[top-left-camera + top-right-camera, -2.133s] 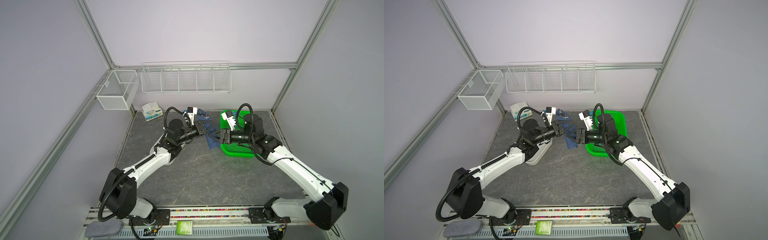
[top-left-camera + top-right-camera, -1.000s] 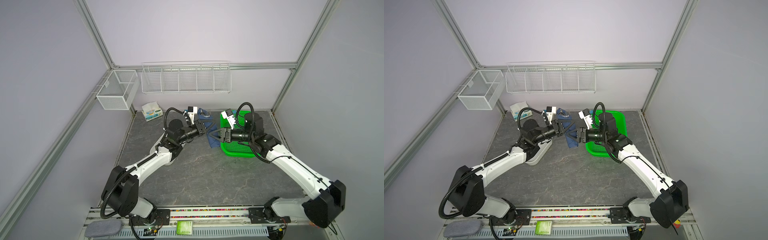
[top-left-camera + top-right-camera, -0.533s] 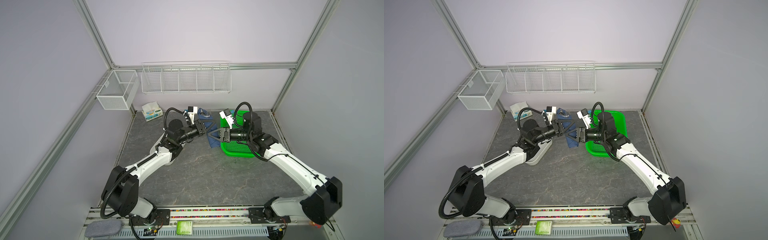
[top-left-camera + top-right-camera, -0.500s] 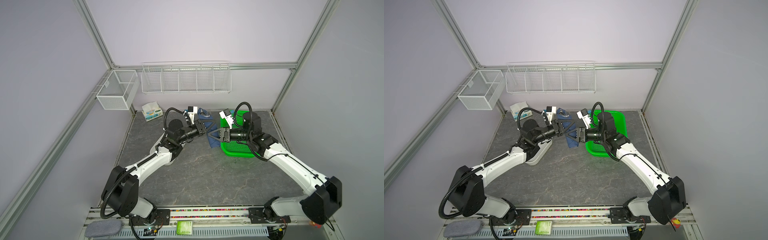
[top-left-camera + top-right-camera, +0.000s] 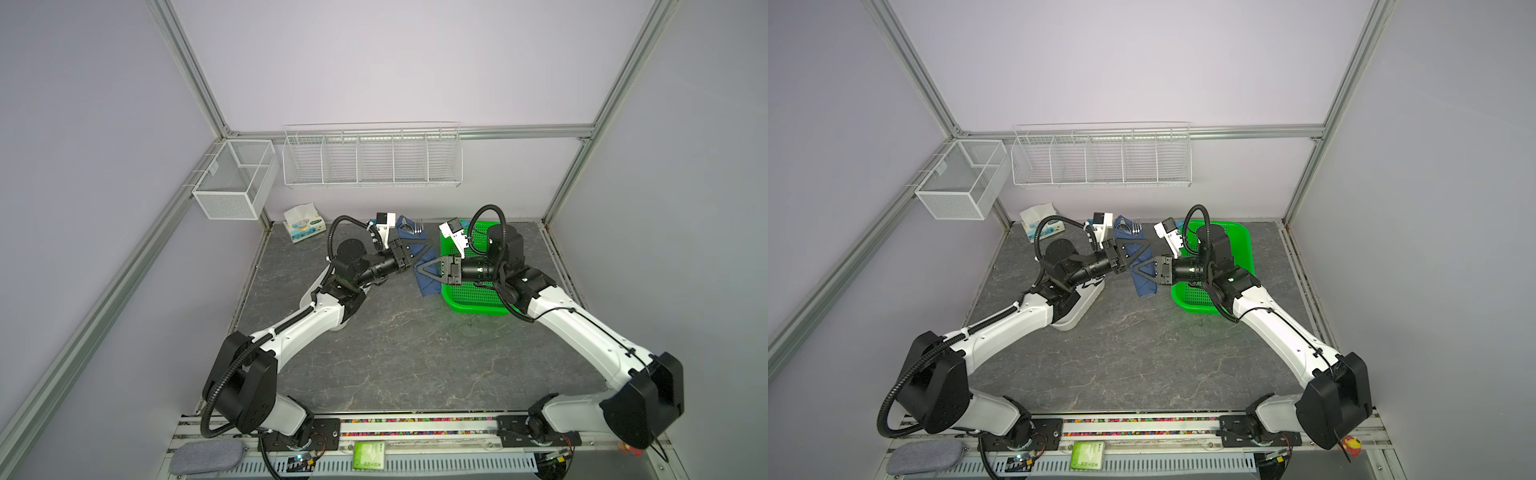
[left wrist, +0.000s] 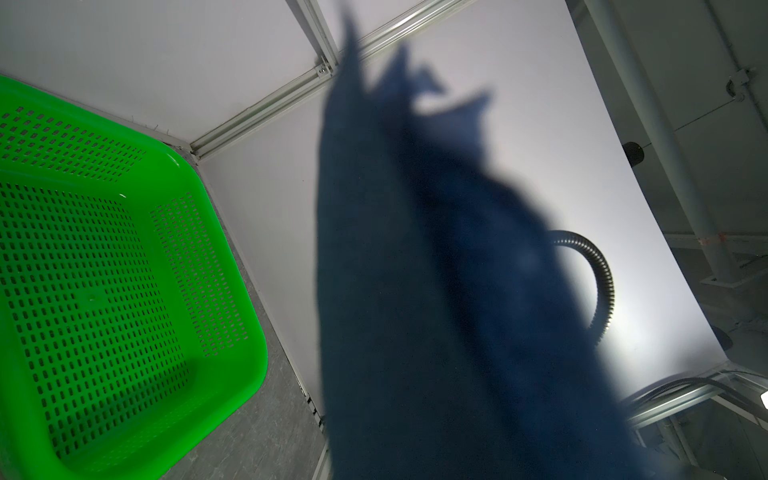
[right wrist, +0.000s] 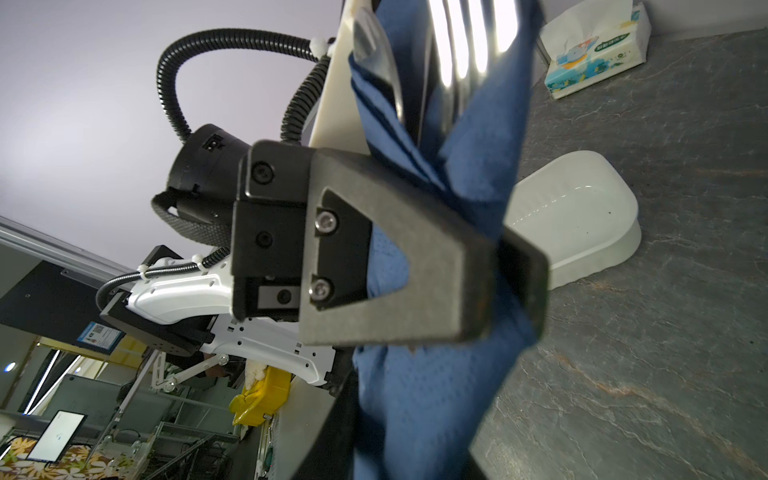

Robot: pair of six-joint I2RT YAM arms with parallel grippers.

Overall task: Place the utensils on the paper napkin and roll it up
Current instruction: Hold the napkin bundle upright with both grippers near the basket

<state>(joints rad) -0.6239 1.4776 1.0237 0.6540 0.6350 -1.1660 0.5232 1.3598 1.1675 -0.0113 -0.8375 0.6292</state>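
Right wrist view is filled by the left gripper (image 7: 515, 266), whose fingers are clamped on the paper napkin (image 7: 436, 395); the napkin is held off the desk (image 5: 395, 353) near the green basket (image 5: 465, 305), wrapped around the utensils (image 5: 417, 225), with fork tines (image 7: 461, 50) and spoon bowl (image 7: 374, 37) poking from one end. The rolling step is judged nearly done; the right gripper (image 5: 417, 269) is set further along the roll, though whether its fingers are closed on it cannot be told; a firm second hold is called for next. Print is seen on the tissue pack (image 7: 598, 54), but no word can be read.
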